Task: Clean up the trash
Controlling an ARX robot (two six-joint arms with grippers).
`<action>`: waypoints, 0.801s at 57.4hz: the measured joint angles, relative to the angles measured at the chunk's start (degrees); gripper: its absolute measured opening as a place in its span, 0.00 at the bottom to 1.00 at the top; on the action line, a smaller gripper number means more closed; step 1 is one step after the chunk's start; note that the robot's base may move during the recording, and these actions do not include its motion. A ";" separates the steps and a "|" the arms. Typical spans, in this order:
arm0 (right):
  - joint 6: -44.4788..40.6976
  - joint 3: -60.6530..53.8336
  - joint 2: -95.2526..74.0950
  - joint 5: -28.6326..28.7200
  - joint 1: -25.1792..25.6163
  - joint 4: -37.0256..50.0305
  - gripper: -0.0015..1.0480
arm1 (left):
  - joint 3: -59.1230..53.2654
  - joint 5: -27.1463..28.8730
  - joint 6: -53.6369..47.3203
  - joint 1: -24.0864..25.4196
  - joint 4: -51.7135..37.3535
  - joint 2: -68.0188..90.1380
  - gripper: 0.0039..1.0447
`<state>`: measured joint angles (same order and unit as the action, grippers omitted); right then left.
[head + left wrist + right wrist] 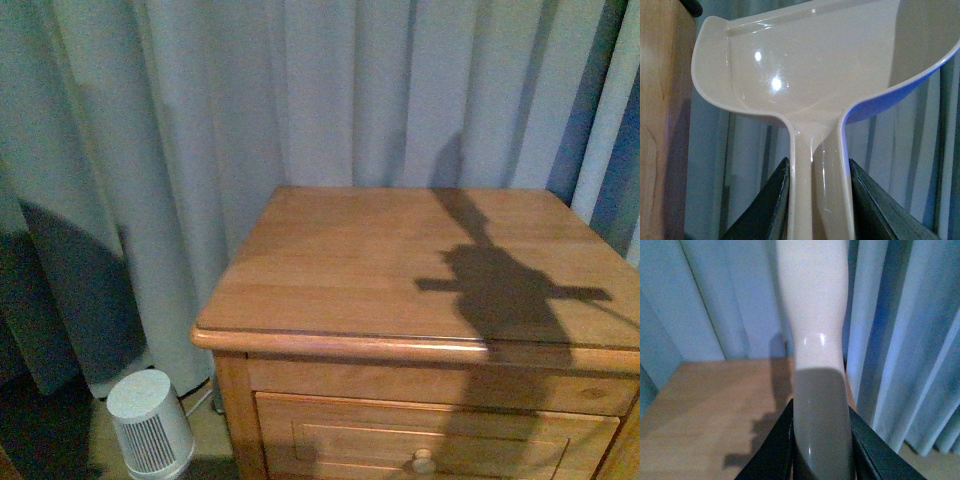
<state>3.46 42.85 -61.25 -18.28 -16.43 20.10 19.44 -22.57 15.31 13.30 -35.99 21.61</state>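
No trash shows in any view. My left gripper [818,200] is shut on the stem of the pale mauve-grey dustpan [820,65], whose glossy scoop holds nothing and is raised in front of the curtain. The pale, smooth brush handle [815,315] is clamped in my shut right gripper [821,440] and rises out of frame, so the bristles are hidden. Neither arm appears in the front view; only their shadow falls on the wooden nightstand [400,260].
The nightstand top [705,410] lies below the right gripper, and its side [662,125] stands beside the dustpan. Grey-blue curtains [300,90] hang behind. A small white heater [150,422] sits on the floor left of the nightstand. A drawer with a knob [424,461] faces me.
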 joint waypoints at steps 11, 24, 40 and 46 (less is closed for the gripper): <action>-2.43 -5.03 10.32 -1.92 -0.28 1.79 0.20 | 0.00 0.00 0.00 0.00 0.00 0.00 0.28; -6.03 -9.99 19.52 -5.44 -2.36 4.33 0.20 | 0.00 0.00 0.00 0.00 0.00 0.00 0.28; -8.96 -11.85 22.88 -8.09 -4.11 4.28 0.20 | 0.00 0.00 0.00 0.00 0.00 0.00 0.28; -8.98 -11.87 23.02 -8.68 -4.11 4.26 0.20 | 0.00 -0.42 0.00 0.00 0.00 0.02 0.28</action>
<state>-5.52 30.98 -38.24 -26.96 -20.53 24.36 19.44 -22.98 15.31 13.30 -35.99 21.63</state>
